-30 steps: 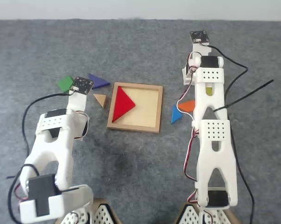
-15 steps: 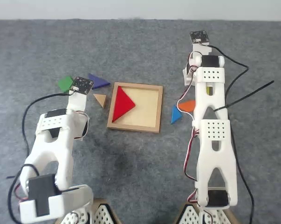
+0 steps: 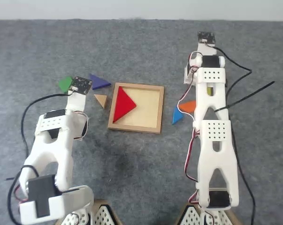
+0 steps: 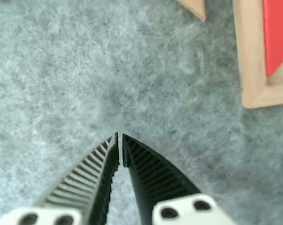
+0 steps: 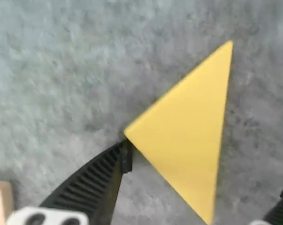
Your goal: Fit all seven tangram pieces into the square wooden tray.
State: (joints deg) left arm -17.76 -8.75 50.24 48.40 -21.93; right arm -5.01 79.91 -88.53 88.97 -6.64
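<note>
While the left fingers [image 4: 148,166] are held nearly closed and empty over the table [image 4: 57,70], the yellow triangle [image 5: 188,136] is straddled by the wide-open right fingers [image 5: 101,180].

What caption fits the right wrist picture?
Right end effector open around the yellow triangle on the grey mat.

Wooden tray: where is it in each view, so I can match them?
High view: wooden tray at the picture's centre.
Left wrist view: its frame ahead of the shut left claw, to one side.
Right wrist view: tan corner at the picture's edge, probably the tray.
Shared landmark: red triangle inside it, high and left wrist views.
</note>
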